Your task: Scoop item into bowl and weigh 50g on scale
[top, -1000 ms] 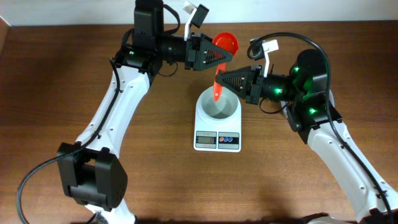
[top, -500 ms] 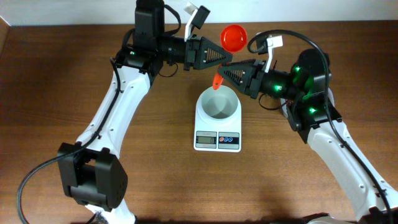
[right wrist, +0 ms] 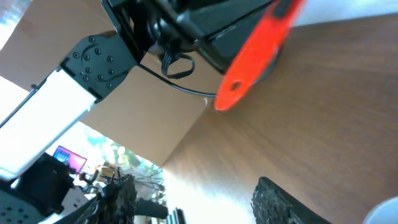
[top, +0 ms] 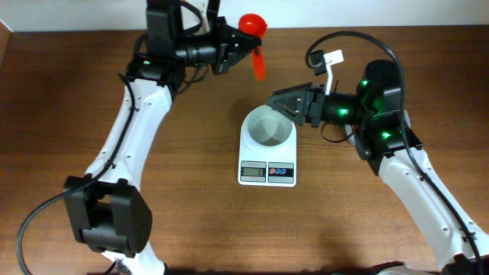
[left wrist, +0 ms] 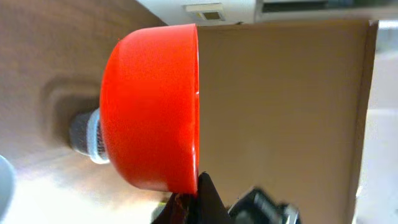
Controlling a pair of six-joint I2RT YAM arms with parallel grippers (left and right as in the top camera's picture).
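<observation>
My left gripper (top: 246, 46) is shut on a red scoop (top: 254, 47) and holds it high over the table's far edge, with the cup (top: 251, 24) on top and the handle hanging down. In the left wrist view the scoop's red cup (left wrist: 149, 106) fills the frame above my gripper (left wrist: 198, 202). My right gripper (top: 272, 100) stands open and holds nothing, just past the far right rim of the white bowl (top: 267, 127). The bowl sits on the white scale (top: 267, 160) and looks empty. The right wrist view shows the scoop handle (right wrist: 255, 50) ahead of my fingers (right wrist: 280, 202). The item is in a container partly hidden under my right arm.
A brown wooden table (top: 76, 153) carries the scale, the bowl and a container of the item. The scale's display (top: 253, 173) and buttons (top: 280, 173) face the near edge. Both white arms reach in from the near side, left (top: 122, 137) and right (top: 412, 191).
The scoop passed from my right gripper to my left one. The left gripper closed on it and carried it toward the far edge and left. The right gripper let go, opened and stayed in place.
</observation>
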